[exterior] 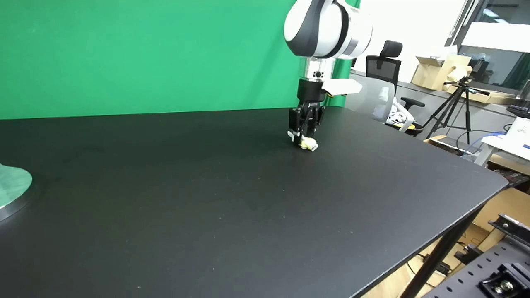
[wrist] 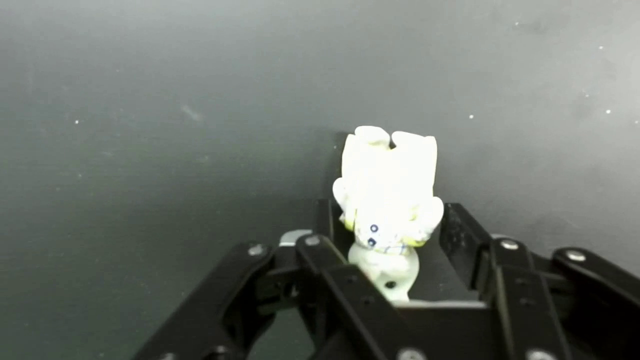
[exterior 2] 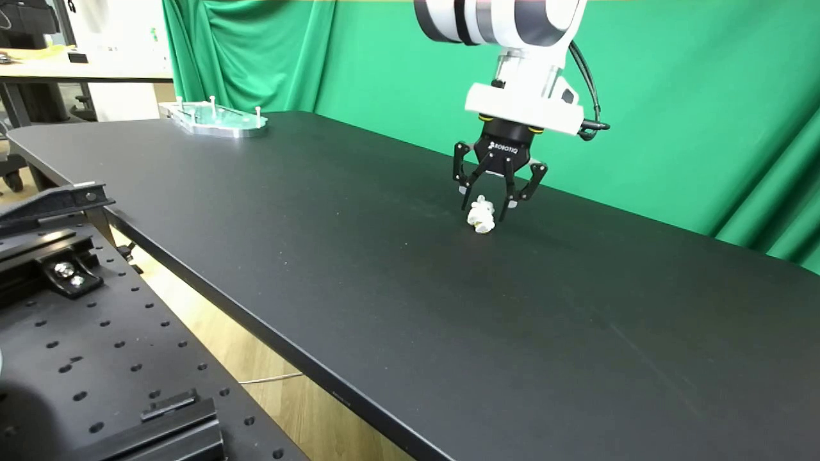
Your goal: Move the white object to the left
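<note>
The white object is a small lumpy white figure with yellow patches and blue marks. It lies on the black table in both exterior views [exterior: 309, 143] [exterior 2: 481, 218] and in the middle of the wrist view [wrist: 390, 180]. My gripper [wrist: 387, 207] is pointed down with its fingers apart, one on each side of the figure. In the wrist view, the left finger is a little apart from it. The right finger is very close to it, and I cannot tell whether they touch. The gripper is low over the table in both exterior views [exterior: 304, 138] [exterior 2: 483, 211]. The figure's lower end is partly hidden by the gripper.
A pale green round disc [exterior: 12, 184] sits at the table's left edge in an exterior view. A clear plate with short posts [exterior 2: 214, 120] stands at the far left end in an exterior view. A green curtain [exterior 2: 397, 77] hangs behind the table [exterior 2: 359, 294].
</note>
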Motion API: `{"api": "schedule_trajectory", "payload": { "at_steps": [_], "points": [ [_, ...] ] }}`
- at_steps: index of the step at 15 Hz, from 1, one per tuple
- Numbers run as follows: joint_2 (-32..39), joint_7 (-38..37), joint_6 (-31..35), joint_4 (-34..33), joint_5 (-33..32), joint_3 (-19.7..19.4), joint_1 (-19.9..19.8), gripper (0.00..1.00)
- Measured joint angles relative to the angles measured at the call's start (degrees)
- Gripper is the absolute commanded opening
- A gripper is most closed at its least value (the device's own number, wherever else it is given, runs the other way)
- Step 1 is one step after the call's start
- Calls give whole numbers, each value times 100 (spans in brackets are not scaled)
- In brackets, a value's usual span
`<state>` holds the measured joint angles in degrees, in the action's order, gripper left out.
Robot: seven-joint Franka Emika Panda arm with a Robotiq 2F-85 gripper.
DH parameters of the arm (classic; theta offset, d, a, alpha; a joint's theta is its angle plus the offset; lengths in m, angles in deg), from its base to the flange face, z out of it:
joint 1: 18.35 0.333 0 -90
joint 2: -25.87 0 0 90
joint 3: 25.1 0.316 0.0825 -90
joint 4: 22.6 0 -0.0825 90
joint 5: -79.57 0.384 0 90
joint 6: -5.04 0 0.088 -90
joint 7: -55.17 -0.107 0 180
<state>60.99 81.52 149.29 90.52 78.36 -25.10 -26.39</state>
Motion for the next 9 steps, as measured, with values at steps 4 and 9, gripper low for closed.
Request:
{"api": "schedule_trajectory", "payload": {
  "at_steps": [4, 9],
  "points": [
    [-2, -115, -4, 25, 10, 14, -1, 6],
    [-68, -272, -7, 22, -12, 20, 20, 8]
  ]
}}
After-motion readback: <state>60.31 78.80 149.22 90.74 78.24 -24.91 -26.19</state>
